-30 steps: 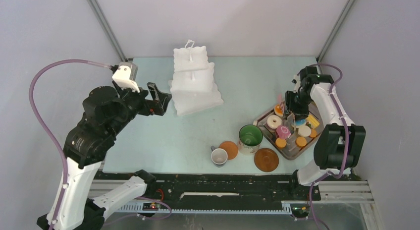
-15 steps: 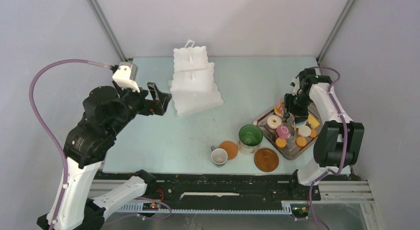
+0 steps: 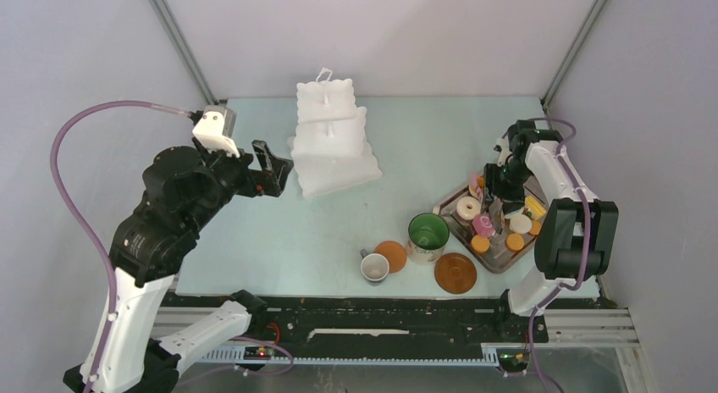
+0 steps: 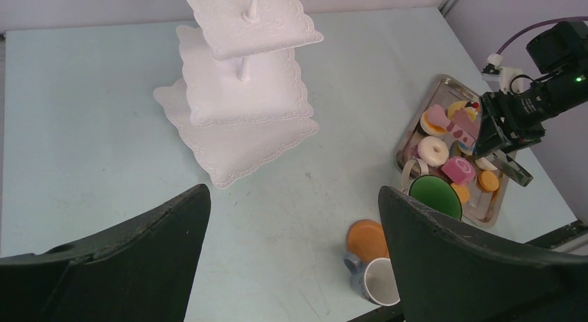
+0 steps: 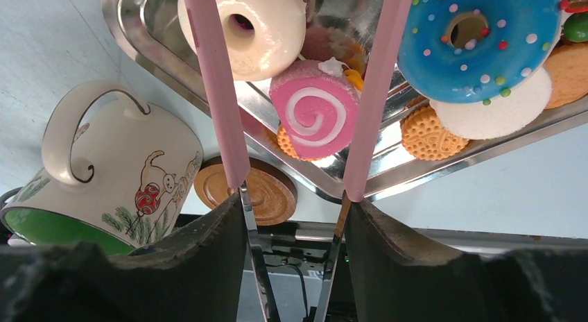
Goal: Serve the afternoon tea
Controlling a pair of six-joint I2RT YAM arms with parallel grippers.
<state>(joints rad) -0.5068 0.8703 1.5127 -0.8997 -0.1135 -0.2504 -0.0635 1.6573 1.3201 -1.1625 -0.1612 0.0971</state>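
**Tongs poised over the tray, stand bare**

The right gripper [image 5: 295,209] is clamped on the handle end of the tongs [image 5: 215,93]. Their two pink arms stand apart with the pink roll [image 5: 313,108] between them; whether they touch it I cannot tell. My guess is that it is lining up a pinch, since the sweets lie too crowded for bare fingers.

The tray [image 5: 128,23] holds all the pastries: the roll, a white doughnut [image 5: 249,27], a blue doughnut [image 5: 478,44] and orange biscuits [image 5: 424,133].

The mug [image 5: 111,176] stands just beside the tray, green inside and apparently empty. The saucer [image 3: 455,273] lies bare near it, and the cup [image 3: 374,268] looks empty too.

The stand [image 3: 332,143] is well apart, with nothing on any tier. The left gripper [image 3: 273,168] hovers just beside it, spread wide and holding nothing, perhaps ready to steady it.
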